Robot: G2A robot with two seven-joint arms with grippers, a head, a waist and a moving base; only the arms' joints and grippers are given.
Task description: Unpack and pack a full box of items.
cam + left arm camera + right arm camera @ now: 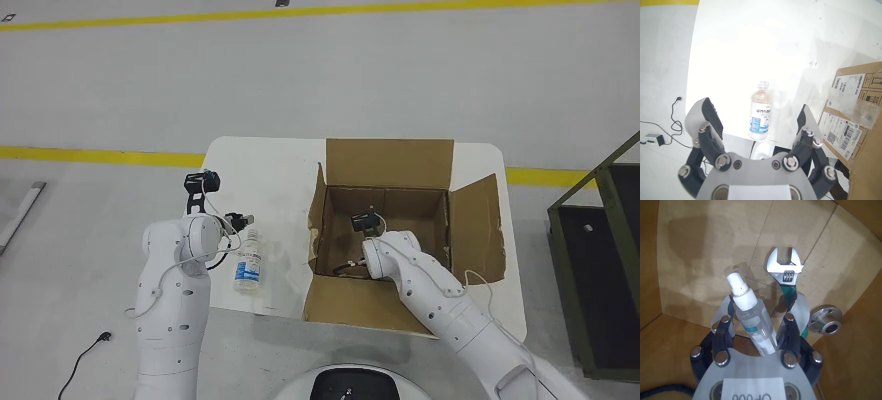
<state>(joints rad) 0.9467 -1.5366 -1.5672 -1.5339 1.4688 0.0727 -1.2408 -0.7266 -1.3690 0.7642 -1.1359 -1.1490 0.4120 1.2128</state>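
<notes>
I count one box, open on the table with its flaps folded out, and four loose items. One is outside the box and three are inside.

The outside one is a clear bottle, lying on its side on the table near the robot-side edge. It is left of the box and apart from it, with its cap pointing away from the robot. On the box floor I see one spray bottle with a white nozzle. There is also one adjustable wrench with a green handle, and one metal flange just beside that handle.

The bottle carries a white and blue printed label. The spray bottle has a smaller label with a teal band. The box's outer side wears several white shipping stickers with barcodes and handling symbols.

My left gripper is spread wide and holds nothing. It hangs over the table near the bottle's cap end, clear of it. My right gripper is down inside the box, straddling the spray bottle. I cannot tell whether it pinches the bottle or merely sits around it.
</notes>
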